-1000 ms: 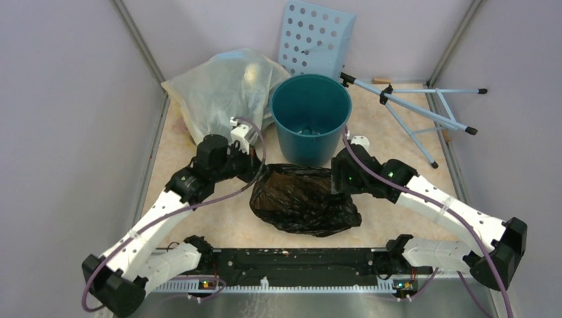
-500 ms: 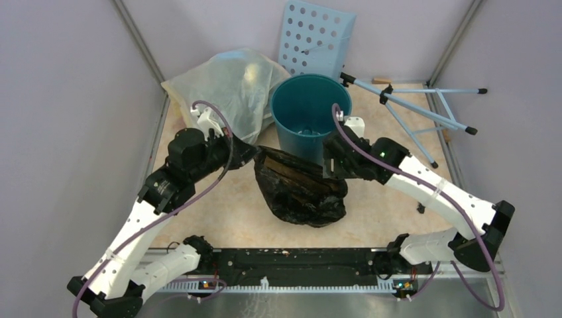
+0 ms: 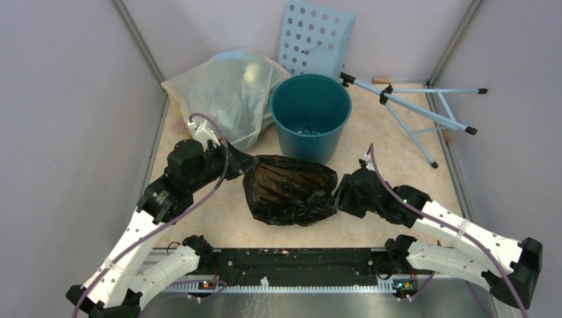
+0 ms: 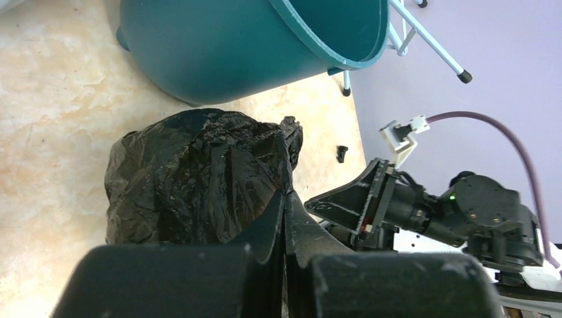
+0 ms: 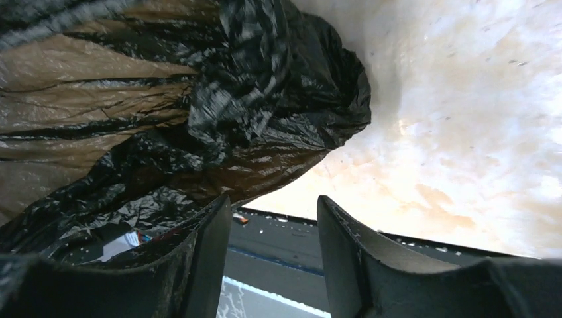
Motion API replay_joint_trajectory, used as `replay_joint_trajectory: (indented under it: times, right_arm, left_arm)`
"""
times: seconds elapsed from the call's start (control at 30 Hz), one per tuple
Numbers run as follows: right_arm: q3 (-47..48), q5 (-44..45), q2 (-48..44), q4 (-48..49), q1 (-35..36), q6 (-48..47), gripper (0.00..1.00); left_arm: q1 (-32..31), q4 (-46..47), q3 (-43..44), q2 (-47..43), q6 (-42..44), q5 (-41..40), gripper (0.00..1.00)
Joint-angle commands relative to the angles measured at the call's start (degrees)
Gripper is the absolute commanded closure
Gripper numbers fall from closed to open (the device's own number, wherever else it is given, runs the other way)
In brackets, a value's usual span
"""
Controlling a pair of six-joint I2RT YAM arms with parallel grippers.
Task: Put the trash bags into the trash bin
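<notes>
Pinching one edge of the trash bag (image 4: 199, 175), the left end effector (image 4: 285, 199) has its fingers pressed tight together. The right end effector (image 5: 273, 202) is half open, holding nothing, with the bag just off its tips. The overhead view shows the bag slumped on the surface (image 3: 219, 218) between both, trash bin (image 3: 310, 126) just beyond.

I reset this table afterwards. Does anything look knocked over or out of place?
Yes. A pale blue stand with thin legs lies flat on the table right of the teal bin, and a holed blue panel stands tilted behind it.
</notes>
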Motion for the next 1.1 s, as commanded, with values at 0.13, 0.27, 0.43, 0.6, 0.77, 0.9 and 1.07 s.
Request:
replay_joint_trajectory:
  times: [0.13,0.27,0.43,0.6,0.77,0.9,1.07]
  right_arm:
    - [-6.73,-1.51,2.84,20.21,3.52,4.01,0.51]
    - [-8.73,-0.7,5.28,25.74,3.74,5.68,0.52]
    - [-7.45,1.88,9.73,26.03,3.86,6.09,0.51]
    - [-7.91,4.56,11.9,27.52,3.74,7.77,0.55]
    - [-8.83,4.52,14.85,32.33,3.74,8.69,0.59]
    - [-7.69,3.53,18.77,35.88,3.74,8.37,0.58]
    - [-5.49,3.3,23.28,35.56,3.79,9.1,0.68]
  left_arm:
    - [0.17,-1.43,-0.17,0.3,0.09,0.5,1.0]
    - [0.24,-2.43,-0.12,0.51,0.63,1.04,1.0]
    - [0.24,-3.27,-0.36,0.69,0.94,1.69,1.0]
    - [0.17,-3.74,-0.51,0.1,1.05,1.65,1.0]
    - [0.26,-4.58,-0.52,-0.55,1.6,1.95,1.0]
    - [0.18,-5.09,0.21,-0.29,2.08,2.39,1.0]
    - [0.23,-5.59,3.08,1.55,3.86,3.87,1.0]
